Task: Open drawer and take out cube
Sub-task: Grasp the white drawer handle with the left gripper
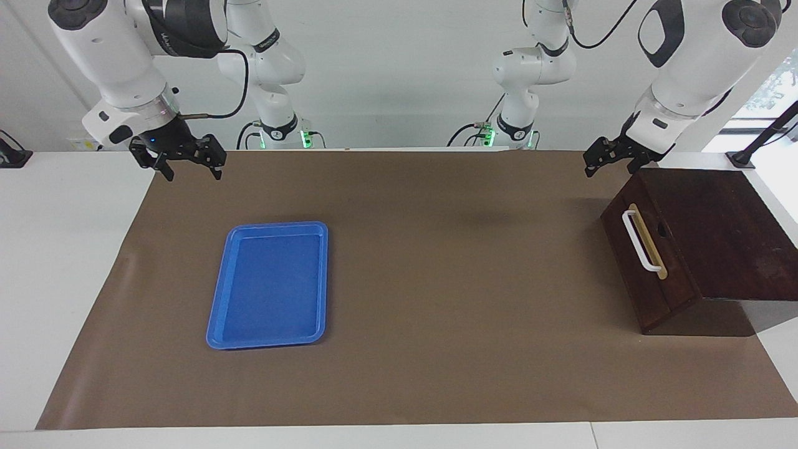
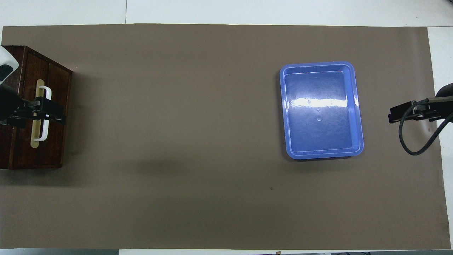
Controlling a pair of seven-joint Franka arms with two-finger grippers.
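The drawer (image 1: 654, 299) is shut in its dark wooden box at the left arm's end of the table, and its white bar handle (image 1: 642, 243) faces the middle of the table. The drawer front (image 2: 56, 141) and the handle (image 2: 43, 132) also show in the overhead view. The cube is hidden. My left gripper (image 1: 610, 167) is open and raised over the drawer front; from overhead my left gripper (image 2: 47, 114) covers the handle without touching it. My right gripper (image 1: 192, 168) is open and empty. It hangs over the mat's edge at the right arm's end, where it also shows from overhead (image 2: 392, 116).
A flat blue tray (image 1: 268, 284), with nothing in it, lies on the brown mat toward the right arm's end; it also shows in the overhead view (image 2: 320, 109). The brown mat (image 1: 449, 262) covers most of the white table.
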